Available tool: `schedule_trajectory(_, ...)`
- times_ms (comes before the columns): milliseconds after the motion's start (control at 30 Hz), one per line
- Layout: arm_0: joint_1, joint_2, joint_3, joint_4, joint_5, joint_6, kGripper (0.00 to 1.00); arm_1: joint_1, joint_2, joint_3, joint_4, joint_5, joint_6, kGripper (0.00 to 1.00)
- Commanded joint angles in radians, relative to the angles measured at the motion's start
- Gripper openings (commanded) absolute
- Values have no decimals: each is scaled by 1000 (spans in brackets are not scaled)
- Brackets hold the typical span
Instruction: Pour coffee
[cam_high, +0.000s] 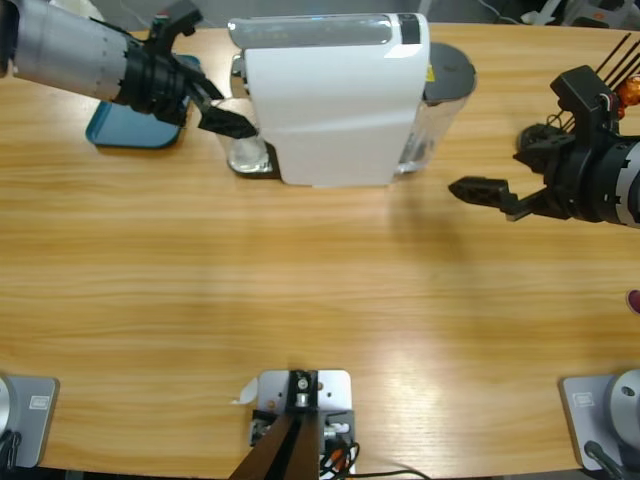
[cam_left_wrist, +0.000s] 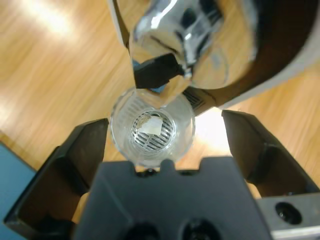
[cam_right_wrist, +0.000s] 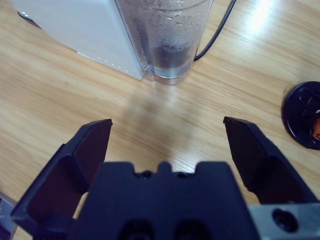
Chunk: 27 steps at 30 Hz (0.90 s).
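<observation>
Clear glass (cam_left_wrist: 152, 131) sits on the drip grille under the chrome spout (cam_left_wrist: 172, 37) of the white coffee machine (cam_high: 335, 100), far side of the table, left of the machine body. That spot makes sense: anything coming out of the spout drops straight into it. In the left wrist view you see the grille through the glass bottom, so it looks empty; no coffee visible yet.

Your left gripper (cam_left_wrist: 165, 132) is at the glass with its jaws spread wide, one on each side of it. Neither jaw appears to touch the glass, though the left one is close. Looks like it has just let go and is backing away. In the high view the same gripper (cam_high: 232, 122) comes in from the far left, over the edge of the blue tray (cam_high: 125, 135).

Your right gripper (cam_right_wrist: 167, 135) hangs over bare table to the right of the machine, jaws wide apart, holding nothing. It faces the machine's water tank (cam_right_wrist: 167, 40), well apart from it. High view agrees (cam_high: 487, 192). Reads as parked clear so it doesn't crowd the machine.

My guess: you're at the brew stage, early on. Risk when you take the glass back: spout sits low over the rim, so lifting straight up could knock it. Slide the glass out towards you first.
</observation>
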<state>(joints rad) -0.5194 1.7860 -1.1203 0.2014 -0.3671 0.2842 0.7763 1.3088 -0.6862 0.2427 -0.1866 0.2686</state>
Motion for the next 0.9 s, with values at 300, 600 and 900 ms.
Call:
schedule_trajectory(300,62,-441,116,271,40,-9,989,-9,44,20,-6,39,-59,1000)
schedule_trajectory(600,94,-612,335,150,53,-142,807,-8,-163,18,16,51,-176,1000)
schedule_trajectory(900,105,-609,463,46,129,-210,807,-16,-83,-181,190,-36,-285,521)
